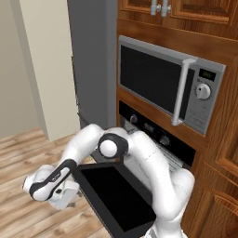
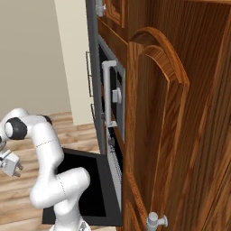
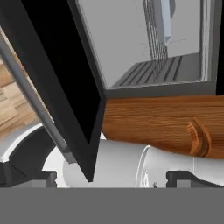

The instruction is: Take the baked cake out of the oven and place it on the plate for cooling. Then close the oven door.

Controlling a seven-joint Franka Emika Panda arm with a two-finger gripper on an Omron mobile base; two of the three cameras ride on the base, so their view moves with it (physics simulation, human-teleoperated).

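While the oven door [image 1: 116, 197] hangs open and level, its dark glass facing up, the oven [image 3: 148, 48] shows pale grey walls and wire racks [image 3: 151, 72]; the cake cannot be made out. Door handle [image 3: 33, 94] runs along the door's outer edge. Gripper [image 1: 65, 195], at 9 o'clock of the door, holds nothing, fingers spread wide. Microwave [image 1: 169, 83] sits at 12 o'clock above the oven. Brown cabinets [image 2: 176, 135] surround both; plank floor [image 1: 28, 144] and beige wall [image 1: 46, 60] lie leftward.
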